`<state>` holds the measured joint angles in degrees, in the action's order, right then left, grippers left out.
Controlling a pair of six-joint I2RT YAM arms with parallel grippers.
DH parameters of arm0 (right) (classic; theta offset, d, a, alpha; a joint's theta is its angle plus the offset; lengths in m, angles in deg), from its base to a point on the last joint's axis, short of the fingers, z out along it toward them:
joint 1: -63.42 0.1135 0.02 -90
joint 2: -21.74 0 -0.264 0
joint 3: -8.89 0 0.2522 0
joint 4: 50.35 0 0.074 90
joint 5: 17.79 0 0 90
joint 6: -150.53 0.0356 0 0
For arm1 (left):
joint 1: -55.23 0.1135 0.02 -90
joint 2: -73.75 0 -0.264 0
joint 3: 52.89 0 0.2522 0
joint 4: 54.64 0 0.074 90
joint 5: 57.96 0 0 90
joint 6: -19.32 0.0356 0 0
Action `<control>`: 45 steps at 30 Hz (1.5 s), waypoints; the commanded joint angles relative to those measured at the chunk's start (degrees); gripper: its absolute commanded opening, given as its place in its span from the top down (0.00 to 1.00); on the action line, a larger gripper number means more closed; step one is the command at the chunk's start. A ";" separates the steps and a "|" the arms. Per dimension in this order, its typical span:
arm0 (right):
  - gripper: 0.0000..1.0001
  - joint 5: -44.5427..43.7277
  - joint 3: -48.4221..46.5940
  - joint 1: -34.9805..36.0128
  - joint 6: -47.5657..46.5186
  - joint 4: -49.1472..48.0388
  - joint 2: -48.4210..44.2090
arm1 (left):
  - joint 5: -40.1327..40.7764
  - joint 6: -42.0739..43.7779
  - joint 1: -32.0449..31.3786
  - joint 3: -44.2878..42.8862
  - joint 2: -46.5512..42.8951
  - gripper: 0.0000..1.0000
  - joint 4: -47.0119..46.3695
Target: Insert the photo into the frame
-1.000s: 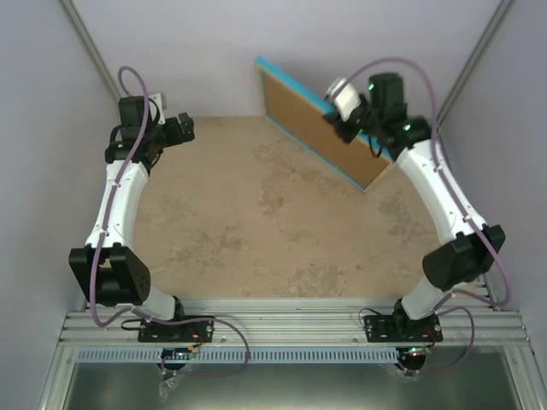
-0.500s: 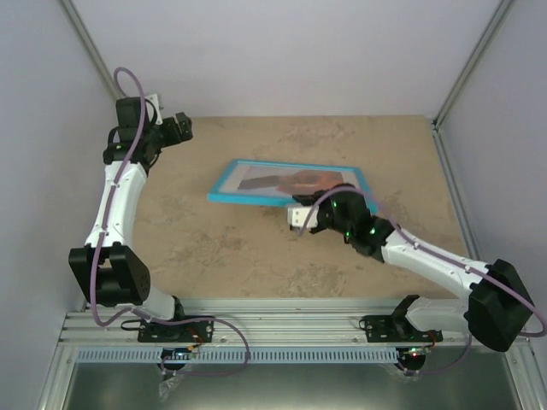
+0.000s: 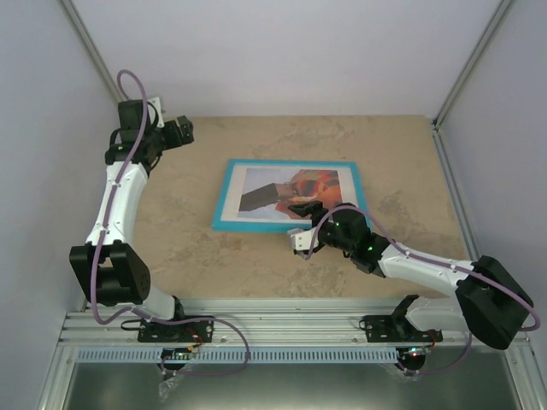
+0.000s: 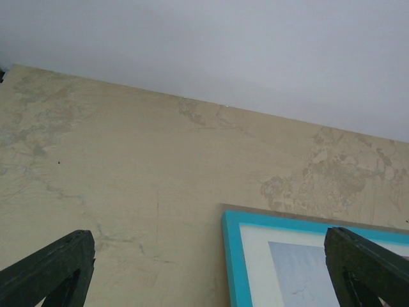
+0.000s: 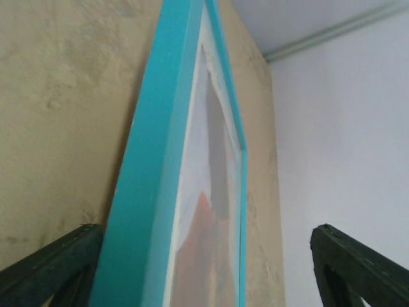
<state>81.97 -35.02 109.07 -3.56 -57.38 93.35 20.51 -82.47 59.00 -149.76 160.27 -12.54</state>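
The frame (image 3: 224,195) is tilted over the table's middle with its turquoise face up. The photo (image 3: 323,183), an orange-red balloon on pale sky, shows behind the pane inside a white mat. My right gripper (image 3: 298,224) is open at the frame's near edge. In the right wrist view the turquoise rim (image 5: 147,192) and the photo (image 5: 201,230) rise between the spread fingers (image 5: 358,268), and nothing is gripped. My left gripper (image 3: 184,130) is open at the far left, apart from the frame. The left wrist view shows a frame corner (image 4: 233,256) and pale sky of the photo (image 4: 300,272).
Pale walls close the table on the left, back and right, with metal posts (image 3: 468,64) in the back corners. Bare mottled tabletop (image 3: 214,256) lies between the frame and the arm bases. A dark band in the photo crosses the pane (image 3: 261,196).
A second ago my right gripper held the frame upright at the back right, brown back showing. The frame now tilts turquoise face up mid-table, and the right gripper has opened off it. The left arm stayed.
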 commanded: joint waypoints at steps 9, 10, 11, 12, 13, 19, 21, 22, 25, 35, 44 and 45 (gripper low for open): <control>0.02 13.30 -8.26 0.03 -2.09 22.22 -2.52 | -2.57 0.94 0.42 1.27 0.37 0.01 -0.70; 0.02 13.61 -9.10 -0.35 -1.61 23.52 -2.40 | -3.20 1.06 0.39 1.28 0.40 0.01 -0.77; 0.02 13.95 -10.15 -0.88 -0.79 24.71 -2.10 | -3.84 1.27 0.43 1.23 0.34 0.01 -0.73; 0.02 14.31 -11.34 -1.46 0.85 25.88 -1.71 | -4.69 1.31 0.41 1.28 0.27 0.01 -0.74; 0.02 14.58 -12.81 -2.36 2.72 26.88 -1.24 | -5.30 1.56 0.37 1.28 0.23 0.01 -0.66; 0.02 17.64 -23.53 -10.17 11.92 34.28 5.04 | -6.76 3.45 0.42 1.56 0.14 0.01 -0.13; 0.02 18.58 -25.54 -12.47 13.76 35.17 6.66 | -6.79 3.64 0.44 1.83 0.05 0.00 -0.12; 0.02 19.04 -26.29 -13.38 14.15 35.66 7.23 | -6.94 3.65 0.41 2.00 0.05 0.01 -0.15; 0.02 19.78 -28.28 -15.20 14.76 37.00 8.51 | -7.85 3.61 0.38 2.15 0.13 0.01 -0.37; 0.02 27.59 -31.11 -16.03 10.24 53.21 10.58 | -12.80 6.72 0.04 0.79 2.81 0.01 -0.37; 0.03 33.77 -35.05 -14.86 -5.76 85.82 21.44 | -9.92 23.10 -9.57 -11.17 18.93 0.01 4.63; 0.03 32.96 -34.13 -14.36 -6.18 86.65 21.77 | -9.92 23.85 -10.46 -13.16 21.09 0.01 5.19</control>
<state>113.24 -70.76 93.48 -2.82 14.59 113.53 10.26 -65.83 52.22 -157.04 175.77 -10.23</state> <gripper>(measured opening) 0.973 0.993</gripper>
